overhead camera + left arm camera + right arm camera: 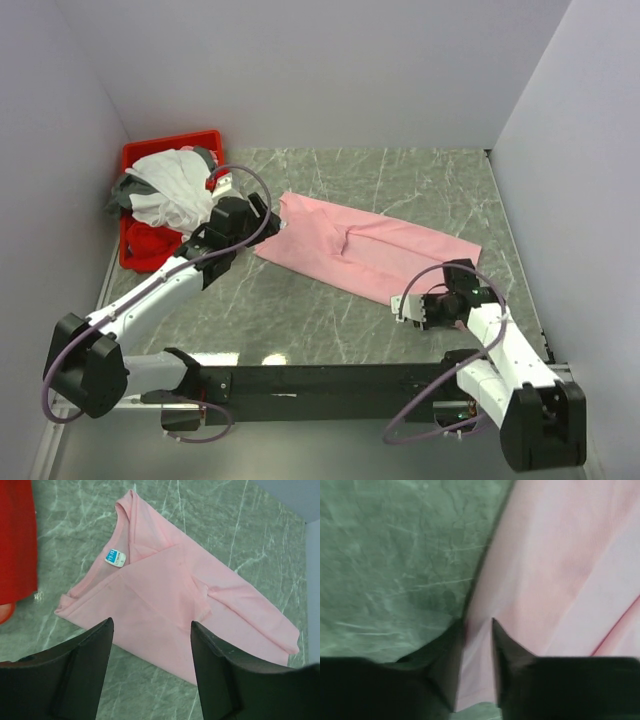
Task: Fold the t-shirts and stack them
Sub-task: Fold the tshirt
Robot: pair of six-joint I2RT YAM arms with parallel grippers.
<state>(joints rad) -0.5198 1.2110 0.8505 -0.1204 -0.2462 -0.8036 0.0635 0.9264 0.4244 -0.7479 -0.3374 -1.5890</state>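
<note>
Right tool (479, 625) opens over the pink tee (560, 555); left tool (150, 625) hangs spread above it.

The pink tee lies folded into a long strip on the table (330, 320), stretching away ahead of the left tool, with its blue label (114, 557) just beyond and left of that tool's fingers. Those fingers stand wide apart and grip nothing. The right tool's fingers are slightly apart at the tee's near edge, with cloth lying unheld beneath them. Far left of the left tool, a red bin (170, 145) holds a heap of other tees (170, 190).
</note>
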